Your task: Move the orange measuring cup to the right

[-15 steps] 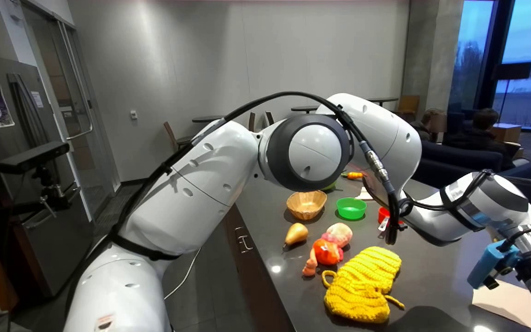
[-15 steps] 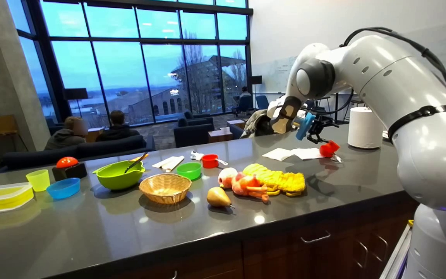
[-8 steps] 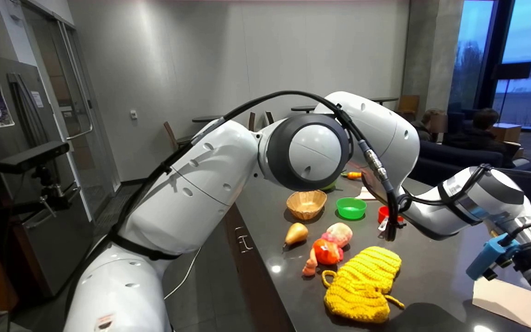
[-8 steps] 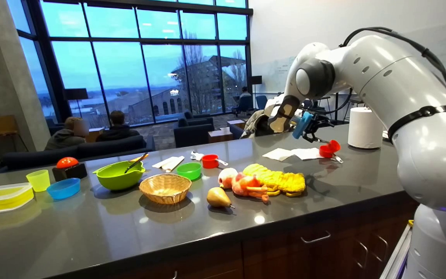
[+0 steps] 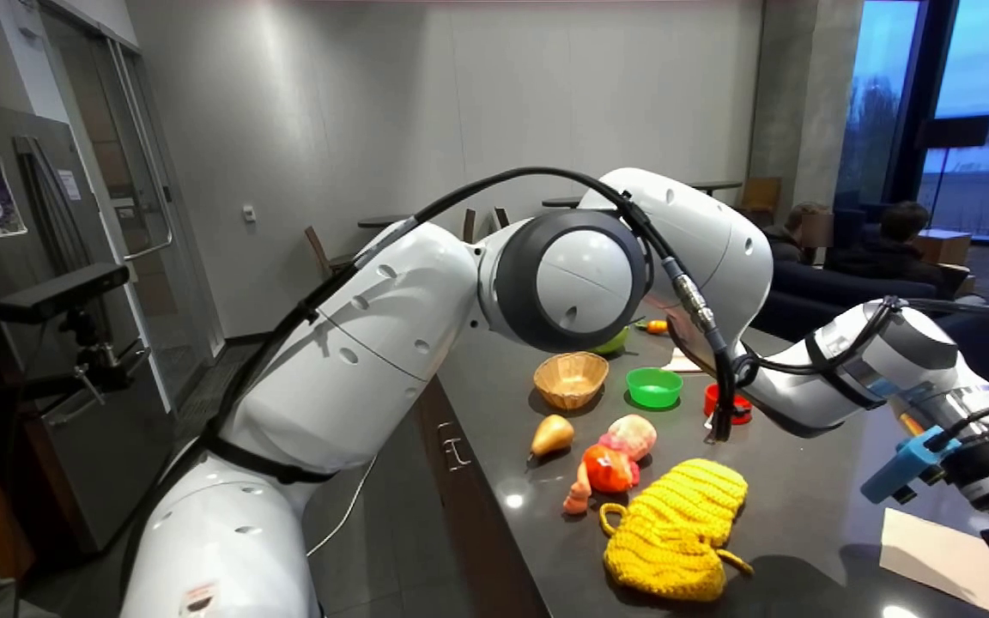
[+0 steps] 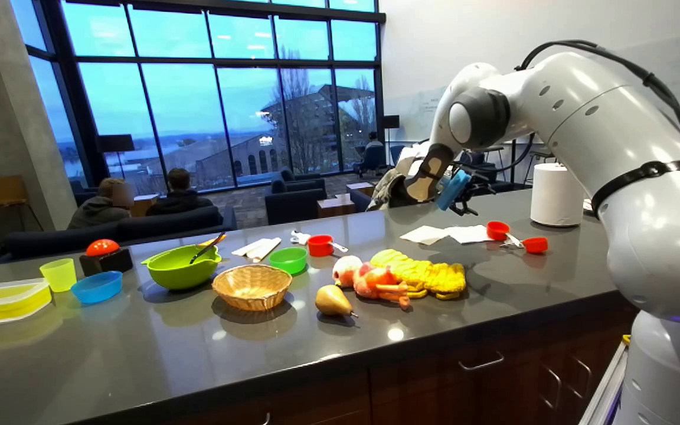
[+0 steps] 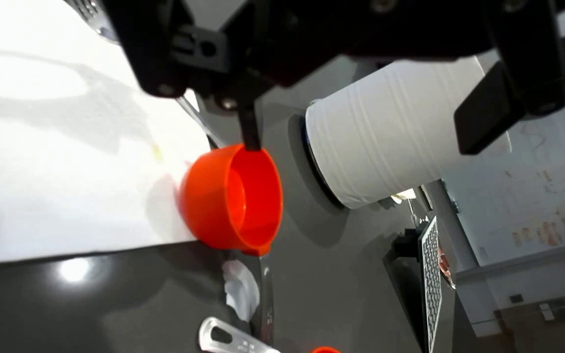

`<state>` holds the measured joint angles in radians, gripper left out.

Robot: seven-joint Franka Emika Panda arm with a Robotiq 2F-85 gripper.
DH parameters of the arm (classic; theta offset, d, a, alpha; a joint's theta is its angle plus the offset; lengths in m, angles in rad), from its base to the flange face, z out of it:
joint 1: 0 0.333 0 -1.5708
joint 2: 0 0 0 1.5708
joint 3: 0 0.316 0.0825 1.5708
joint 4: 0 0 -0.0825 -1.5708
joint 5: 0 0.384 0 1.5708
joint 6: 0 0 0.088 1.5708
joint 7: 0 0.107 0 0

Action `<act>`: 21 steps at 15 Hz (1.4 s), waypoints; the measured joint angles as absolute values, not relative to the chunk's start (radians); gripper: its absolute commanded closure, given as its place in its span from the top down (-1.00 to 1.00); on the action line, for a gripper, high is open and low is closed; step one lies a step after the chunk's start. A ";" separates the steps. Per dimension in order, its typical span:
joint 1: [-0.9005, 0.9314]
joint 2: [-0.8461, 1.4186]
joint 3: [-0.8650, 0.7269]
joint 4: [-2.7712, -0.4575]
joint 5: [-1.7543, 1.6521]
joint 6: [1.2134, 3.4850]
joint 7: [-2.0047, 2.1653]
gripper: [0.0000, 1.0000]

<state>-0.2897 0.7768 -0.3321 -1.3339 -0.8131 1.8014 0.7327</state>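
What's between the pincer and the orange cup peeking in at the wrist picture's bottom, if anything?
A second cup is: one finger of the open pincer overlaps its rim in the wrist view. In an exterior view it sits between the pincer and the orange cup, and might get bumped.

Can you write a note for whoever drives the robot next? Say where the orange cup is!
End effector: open, holding nothing.
Orange measuring cup: on the counter in an exterior view, right of another red cup, near the paper roll.
Done: released on the right; the gripper was already open a second ago.
Left: probably just backing away, if that's far enough right.
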 measured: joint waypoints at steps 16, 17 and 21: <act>-0.255 0.338 -0.210 -1.511 -0.291 1.798 0.177 1.00; -0.249 0.312 -0.198 -1.554 -0.260 1.803 0.152 1.00; -0.241 0.234 -0.171 -1.691 -0.139 1.804 0.004 1.00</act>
<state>-0.2406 0.2341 -0.1707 -1.6914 -0.1392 1.8038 0.0043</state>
